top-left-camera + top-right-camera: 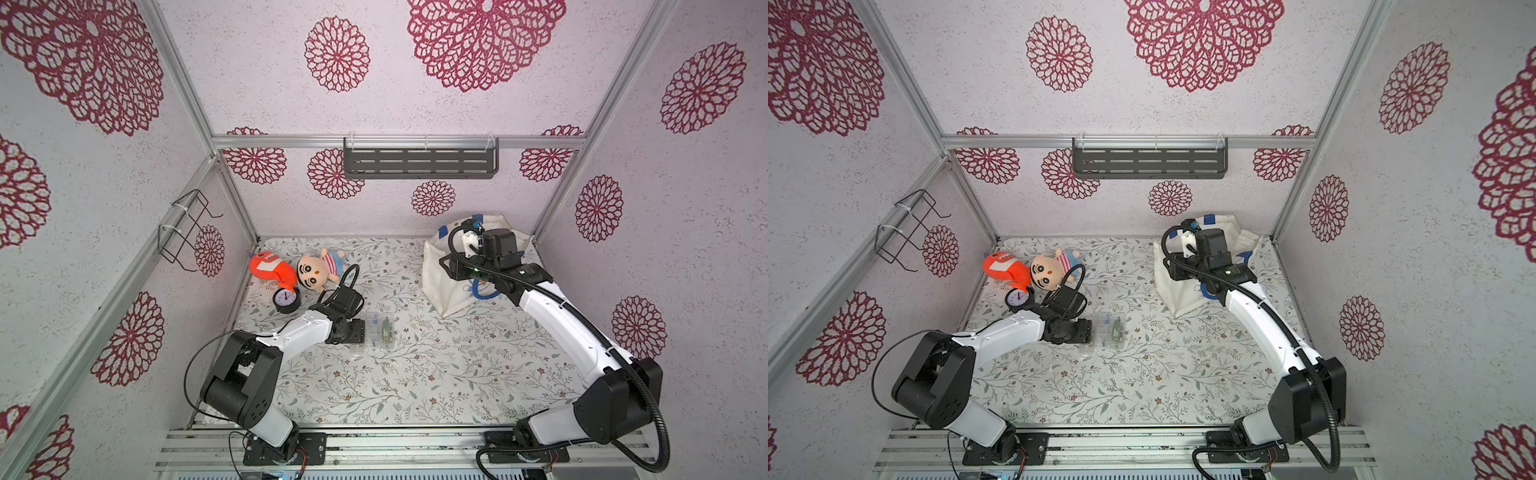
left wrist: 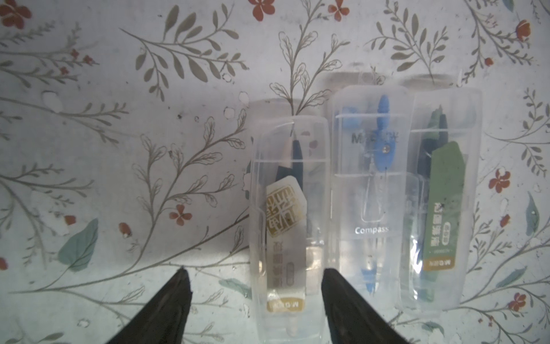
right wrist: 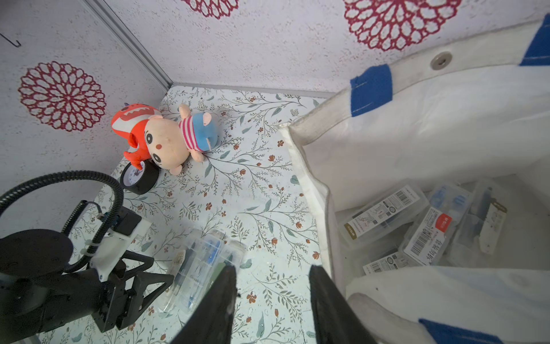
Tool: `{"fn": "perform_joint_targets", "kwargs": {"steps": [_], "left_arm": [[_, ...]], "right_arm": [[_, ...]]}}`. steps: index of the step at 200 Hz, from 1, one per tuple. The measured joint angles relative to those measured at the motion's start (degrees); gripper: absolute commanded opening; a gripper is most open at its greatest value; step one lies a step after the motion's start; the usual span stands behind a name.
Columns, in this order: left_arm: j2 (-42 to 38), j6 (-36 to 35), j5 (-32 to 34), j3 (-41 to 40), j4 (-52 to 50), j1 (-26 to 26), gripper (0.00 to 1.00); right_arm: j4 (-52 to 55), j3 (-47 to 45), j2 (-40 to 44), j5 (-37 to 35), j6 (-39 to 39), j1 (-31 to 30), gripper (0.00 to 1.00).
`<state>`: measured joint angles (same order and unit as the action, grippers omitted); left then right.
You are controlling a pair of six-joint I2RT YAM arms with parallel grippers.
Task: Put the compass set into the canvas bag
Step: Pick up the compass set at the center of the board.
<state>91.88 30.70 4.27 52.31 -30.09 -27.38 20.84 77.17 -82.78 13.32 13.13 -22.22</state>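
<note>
Left wrist view is showing three clear plastic compass cases [image 2: 372, 193] lying side by side near the middle of the floral surface [image 2: 89, 119]. The left fingers [image 2: 166, 309] are standing open around the gold-labelled case [image 2: 287, 208], not yet clamping it. The cream-white canvas bag with blue handles [image 3: 416, 125] is waiting at the far right corner, several cases inside. The right fingers [image 3: 214, 306] are hanging parted and empty beside its rim, not holding the mouth open.
</note>
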Motion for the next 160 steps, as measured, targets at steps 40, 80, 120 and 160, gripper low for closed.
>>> {"fn": "perform_joint_targets", "kwargs": {"steps": [40, 80, 120, 160], "left_arm": [[1.7, 0.0, -0.2, 1.3, 0.8, -0.1, 0.73], [3.3, 0.0, 0.3, 1.5, 0.9, -0.1, 0.71], [4.0, 0.0, 0.8, 1.9, 1.3, -0.1, 0.71], [5.2, 0.5, 2.0, 3.0, 1.2, -1.0, 0.74]], "right_arm": [[0.0, 0.0, -0.3, 0.5, 0.0, -0.6, 0.44], [0.0, 0.0, -0.4, 0.5, 0.0, -0.9, 0.44], [0.0, 0.3, -0.7, 0.5, 0.0, -1.6, 0.44], [0.0, 1.4, -1.9, 0.5, 0.0, -2.2, 0.44]]}}
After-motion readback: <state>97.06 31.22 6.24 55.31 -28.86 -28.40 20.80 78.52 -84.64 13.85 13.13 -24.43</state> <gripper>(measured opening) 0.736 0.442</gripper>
